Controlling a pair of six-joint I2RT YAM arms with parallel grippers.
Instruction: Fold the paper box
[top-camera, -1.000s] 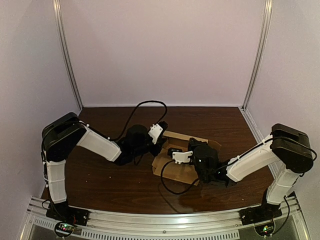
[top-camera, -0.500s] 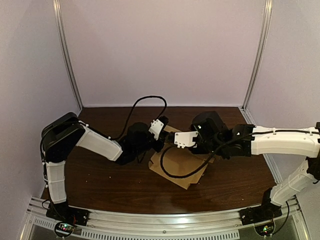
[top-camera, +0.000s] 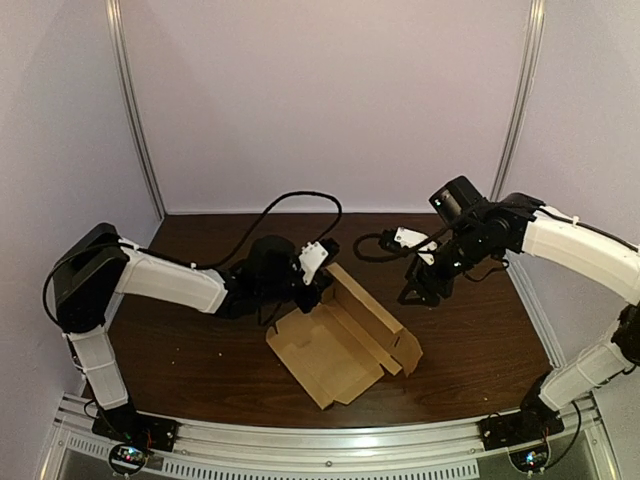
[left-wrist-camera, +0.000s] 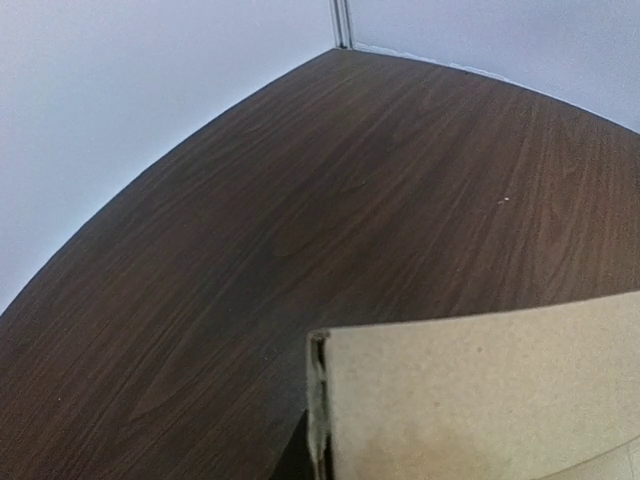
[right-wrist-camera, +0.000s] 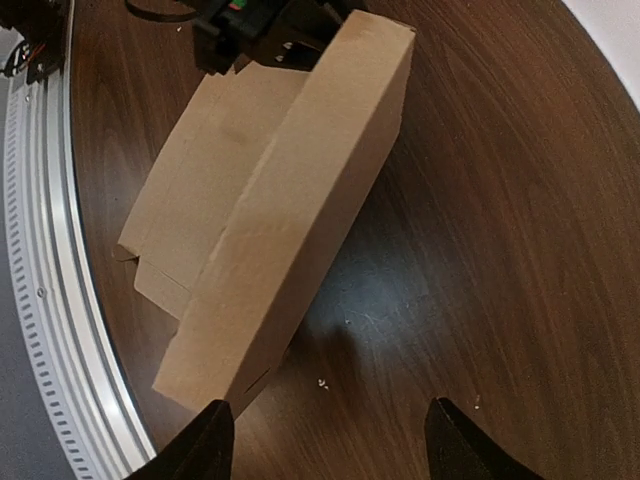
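The brown paper box (top-camera: 335, 345) lies unfolded on the dark table, with one long side panel standing up along its far right edge. My left gripper (top-camera: 318, 287) is at the box's far corner, shut on that panel. In the left wrist view the panel's edge (left-wrist-camera: 320, 400) fills the lower right and the fingers are almost hidden behind it. My right gripper (top-camera: 418, 292) hangs open above the table, to the right of the box and apart from it. In the right wrist view the fingertips (right-wrist-camera: 205, 440) stand wide apart over bare wood, with the box (right-wrist-camera: 290, 200) ahead of them.
Pale walls and two upright metal posts (top-camera: 135, 110) close in the back and sides. A perforated metal rail (top-camera: 330, 450) runs along the near edge and is also seen in the right wrist view (right-wrist-camera: 40, 300). Black cables (top-camera: 300, 205) loop over the far table.
My right arm lifted off the box and swung back to the far right, its gripper now open and empty. The box slid towards the near left, and its side panel now stands up.
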